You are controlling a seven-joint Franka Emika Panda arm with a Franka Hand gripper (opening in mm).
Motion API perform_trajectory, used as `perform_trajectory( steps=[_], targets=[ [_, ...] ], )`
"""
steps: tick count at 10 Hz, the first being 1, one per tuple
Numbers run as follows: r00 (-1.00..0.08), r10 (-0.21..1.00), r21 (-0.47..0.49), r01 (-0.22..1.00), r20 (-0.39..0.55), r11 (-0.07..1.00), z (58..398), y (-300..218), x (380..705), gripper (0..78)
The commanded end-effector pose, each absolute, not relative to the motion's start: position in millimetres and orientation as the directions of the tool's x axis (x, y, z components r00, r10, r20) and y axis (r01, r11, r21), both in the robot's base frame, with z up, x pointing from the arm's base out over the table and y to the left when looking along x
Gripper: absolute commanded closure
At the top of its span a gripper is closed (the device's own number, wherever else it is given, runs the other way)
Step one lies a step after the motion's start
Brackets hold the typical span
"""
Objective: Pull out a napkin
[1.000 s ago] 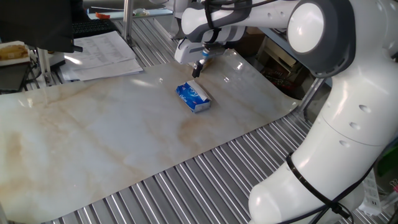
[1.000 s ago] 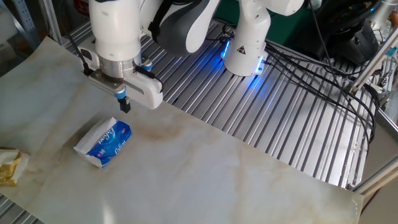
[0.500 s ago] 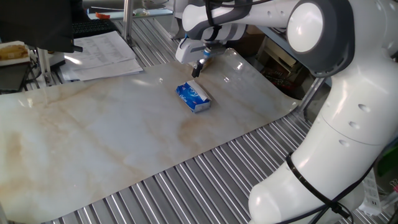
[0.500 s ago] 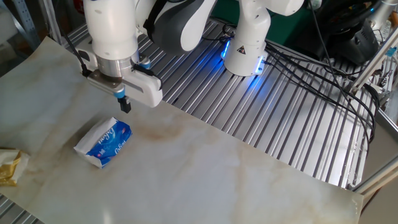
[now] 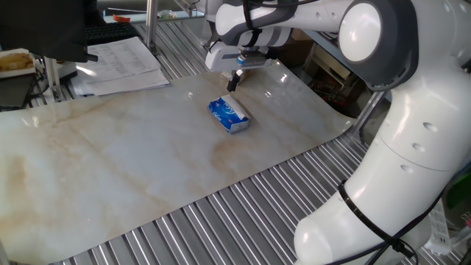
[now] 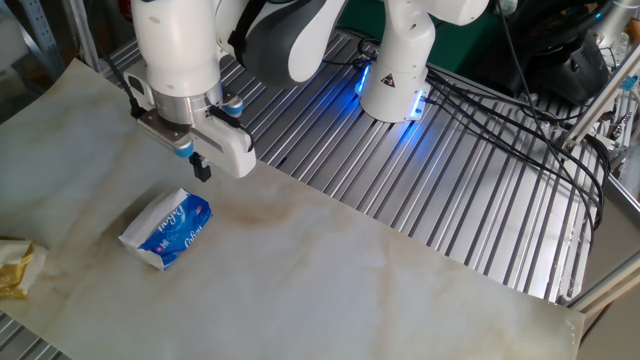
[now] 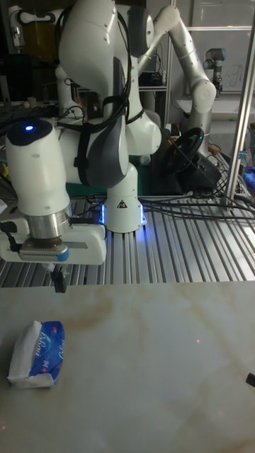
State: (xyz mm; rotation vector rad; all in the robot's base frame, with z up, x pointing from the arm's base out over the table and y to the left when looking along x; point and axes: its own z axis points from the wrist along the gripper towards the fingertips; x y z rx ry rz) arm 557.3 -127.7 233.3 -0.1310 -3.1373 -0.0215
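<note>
A blue-and-white tissue pack (image 5: 229,115) lies flat on the marble-patterned mat (image 5: 110,162). The same pack (image 6: 168,230) appears in the other fixed view, and in the tall view the pack (image 7: 39,352) shows its white end facing the front. The napkin is hidden; no loose sheet sticks out. My gripper (image 5: 235,81) hangs a short way above and behind the pack, pointing down, clear of it. Its dark fingertips are pressed together with nothing between them, so the gripper (image 6: 201,168) is shut. In the tall view the gripper (image 7: 59,283) is up and right of the pack.
Printed paper sheets (image 5: 121,62) lie at the mat's far-left corner. A yellowish crumpled object (image 6: 15,267) sits at the mat's edge near the pack. Ribbed metal tabletop (image 6: 420,190) surrounds the mat, with cables (image 6: 560,150) beyond the arm's base (image 6: 395,80).
The wrist has turned a little about its vertical axis, swinging the hand's body round. The fingertips stay over almost the same spot. The pack has not moved.
</note>
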Motion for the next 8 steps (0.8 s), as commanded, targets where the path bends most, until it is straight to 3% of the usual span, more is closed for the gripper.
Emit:
perform_trajectory(
  steps=[1, 8],
  targets=[
    [-1.000, 0.011, -0.004, 0.011, -0.013, 1.000, 234.8, -128.2, 557.9, 77.6],
    [-0.998, 0.057, -0.016, 0.057, -0.018, 0.998, 234.8, -128.2, 557.9, 77.6]
  ],
)
